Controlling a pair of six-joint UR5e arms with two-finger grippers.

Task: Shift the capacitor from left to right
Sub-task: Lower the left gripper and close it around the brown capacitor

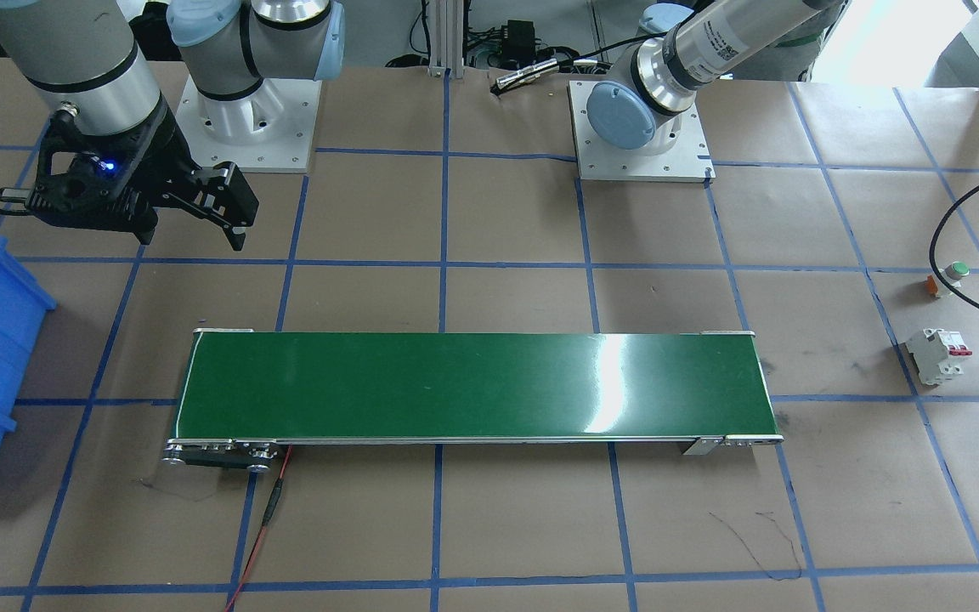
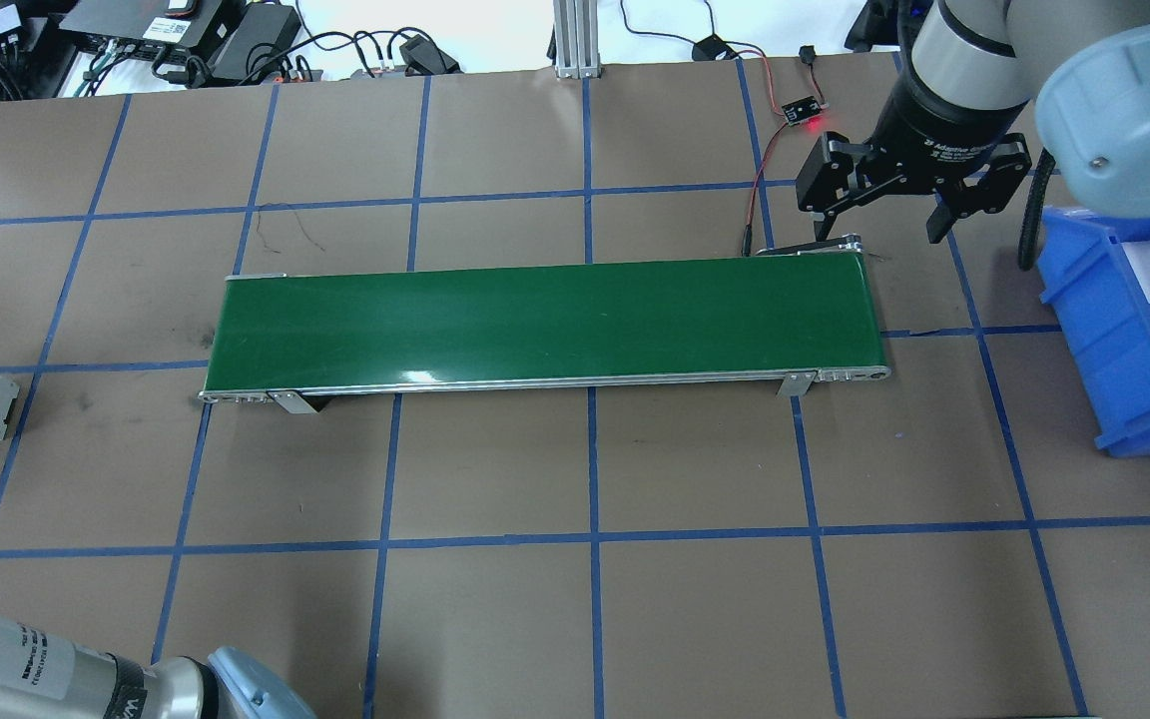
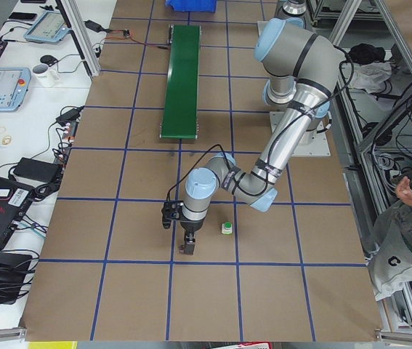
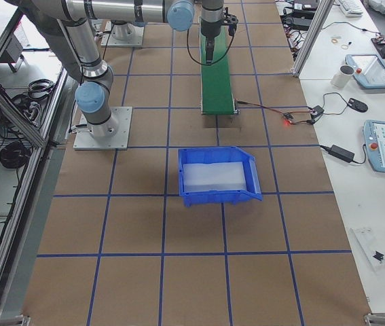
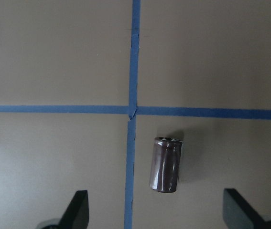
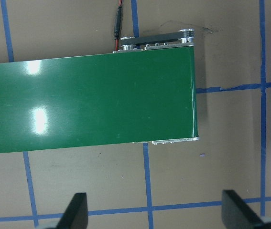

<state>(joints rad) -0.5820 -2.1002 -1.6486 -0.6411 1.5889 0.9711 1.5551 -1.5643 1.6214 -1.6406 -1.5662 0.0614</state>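
Left wrist-mounted | left tool point(image 5: 155, 210) spread wide, empty | capacitor point(image 5: 165, 164) lies untouched below | right tool point(image 6: 153, 210) spread, empty

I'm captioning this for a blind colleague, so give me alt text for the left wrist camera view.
A small dark capacitor lies on its side on brown paper, just right of a blue tape line and below a tape crossing. The left gripper is open, its two black fingertips at the bottom edge, one either side.

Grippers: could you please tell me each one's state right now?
Left gripper: open, empty; capacitor lies ungripped.
Right gripper: open, empty.
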